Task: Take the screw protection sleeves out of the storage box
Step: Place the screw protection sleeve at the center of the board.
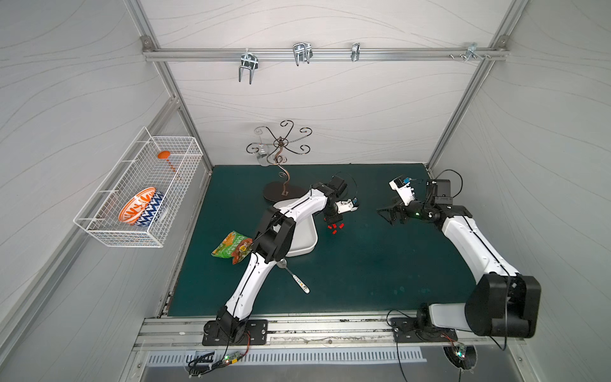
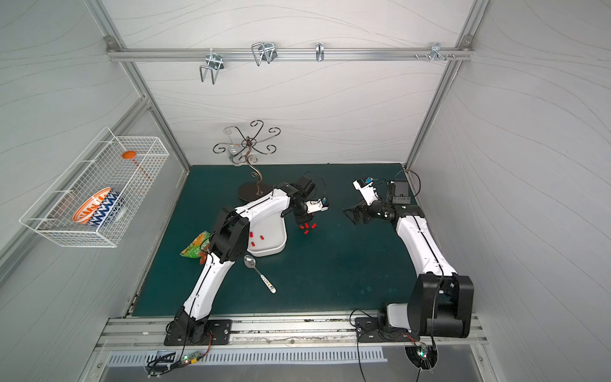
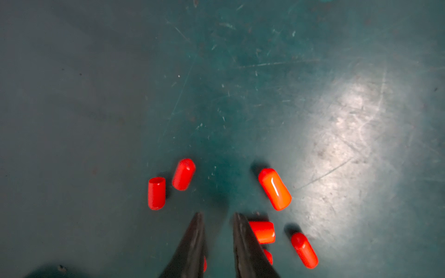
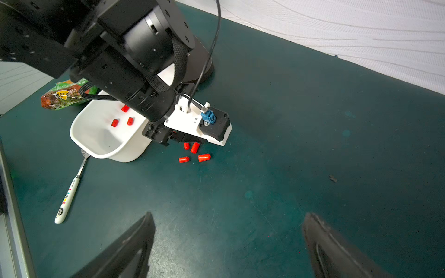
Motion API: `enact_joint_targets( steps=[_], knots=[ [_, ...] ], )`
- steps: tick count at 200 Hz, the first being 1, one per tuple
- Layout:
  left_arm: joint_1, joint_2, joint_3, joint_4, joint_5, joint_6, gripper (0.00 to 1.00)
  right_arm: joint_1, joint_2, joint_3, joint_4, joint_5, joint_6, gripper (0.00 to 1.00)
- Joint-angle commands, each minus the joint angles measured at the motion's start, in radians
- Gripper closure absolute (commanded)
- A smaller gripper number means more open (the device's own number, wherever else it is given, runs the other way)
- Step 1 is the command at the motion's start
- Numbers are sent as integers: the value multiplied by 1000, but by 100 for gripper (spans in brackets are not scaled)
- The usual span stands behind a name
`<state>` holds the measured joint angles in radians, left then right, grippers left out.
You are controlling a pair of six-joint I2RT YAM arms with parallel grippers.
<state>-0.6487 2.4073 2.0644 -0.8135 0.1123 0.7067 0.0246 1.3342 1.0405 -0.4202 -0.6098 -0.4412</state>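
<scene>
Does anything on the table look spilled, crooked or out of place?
Only the tiny red plastic sleeves: several lie scattered on the green mat beside the shallow white plastic tray, pointing different ways. Three lie inside. Nothing looks damaged.

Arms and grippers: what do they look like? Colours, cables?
The left arm and right arm have white link shells, black joints, thin black cables. The left gripper and right gripper have black tapered fingers. Each wrist carries a white camera mount with blue connector.

Top views high overhead, whole mat (image 1: 363, 264); left wrist close above the sleeves (image 3: 274, 189), right wrist low, farther off.
</scene>
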Motion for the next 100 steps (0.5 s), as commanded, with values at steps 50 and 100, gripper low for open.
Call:
enact_joint_targets(
  steps=[50,100],
  knots=[
    [68,-209,-21,-110,180,-73,72,1,-10,13,-21,-14,0,1],
    [159,-427,-255,-121,200,-121,70,70,-6,30,-38,20,-18,1]
  ],
)
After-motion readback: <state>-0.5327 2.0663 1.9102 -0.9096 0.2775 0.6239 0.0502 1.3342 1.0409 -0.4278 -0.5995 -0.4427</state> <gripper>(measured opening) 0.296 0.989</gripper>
